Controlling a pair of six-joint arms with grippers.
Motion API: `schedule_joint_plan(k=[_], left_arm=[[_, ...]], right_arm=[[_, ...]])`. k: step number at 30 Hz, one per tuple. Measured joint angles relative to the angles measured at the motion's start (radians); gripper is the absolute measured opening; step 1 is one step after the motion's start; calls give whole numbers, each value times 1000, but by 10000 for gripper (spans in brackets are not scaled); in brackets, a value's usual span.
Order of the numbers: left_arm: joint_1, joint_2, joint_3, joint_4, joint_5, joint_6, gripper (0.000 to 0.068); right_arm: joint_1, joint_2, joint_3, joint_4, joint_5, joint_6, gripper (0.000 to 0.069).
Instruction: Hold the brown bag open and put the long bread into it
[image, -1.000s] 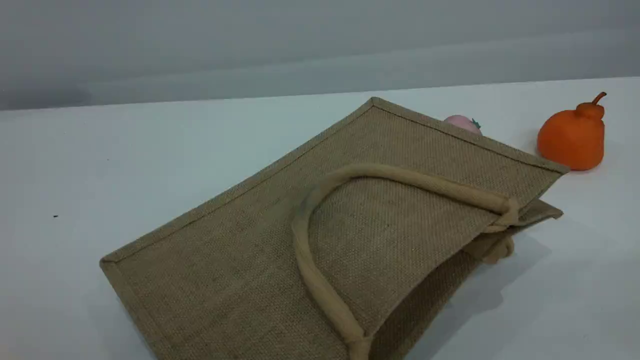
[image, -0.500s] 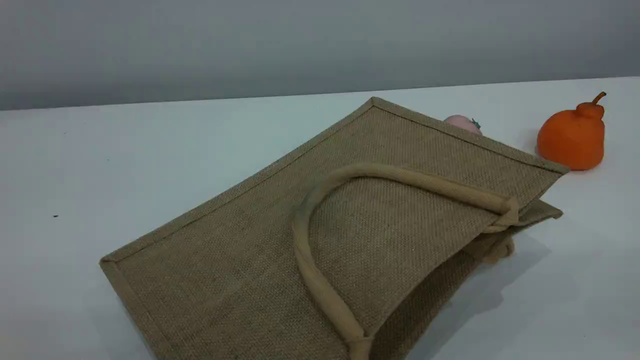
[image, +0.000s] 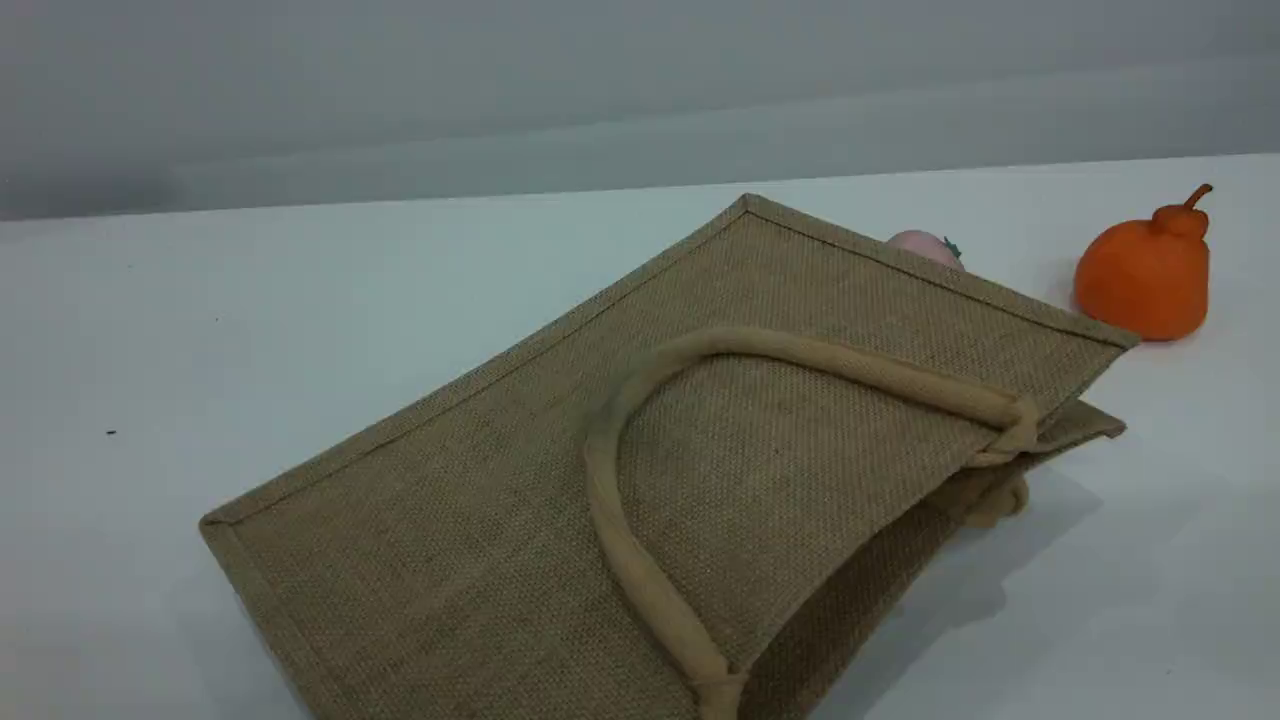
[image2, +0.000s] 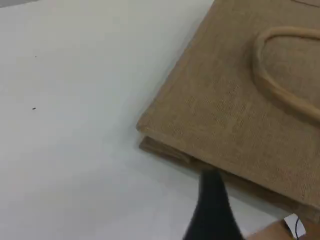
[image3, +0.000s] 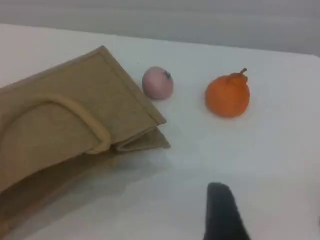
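Observation:
The brown bag (image: 480, 520) lies flat on the white table, and its upper beige handle (image: 620, 540) loops across the top panel. Its mouth faces right and gapes slightly at the corner. Part of the long bread shows at the bottom right of the left wrist view. Neither arm shows in the scene view. In the left wrist view, one dark fingertip of my left gripper (image2: 212, 210) hovers just off the bag (image2: 240, 100) near its closed bottom corner, holding nothing. In the right wrist view, a single dark fingertip of my right gripper (image3: 222, 212) hangs over bare table, right of the bag's (image3: 60, 130) mouth.
A small pink round fruit (image: 925, 245) sits just behind the bag's far edge, seen whole in the right wrist view (image3: 157, 82). An orange pear-shaped toy (image: 1145, 270) stands at the back right (image3: 227, 95). White table (image: 200, 320) stretches to the bag's left.

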Motion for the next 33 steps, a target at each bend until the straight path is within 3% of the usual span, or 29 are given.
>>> schedule_joint_plan(k=[9,20,33], left_arm=[[9,0,0,0,0,0,451],[270,0,-1,0,0,0,451],[270,-56,-1,-1,-1,0,451]], right_arm=[[0,0,0,0,1,0,351],[-77,0,0,0,1,0,351],[-77,0,0,0,1,0,351]])
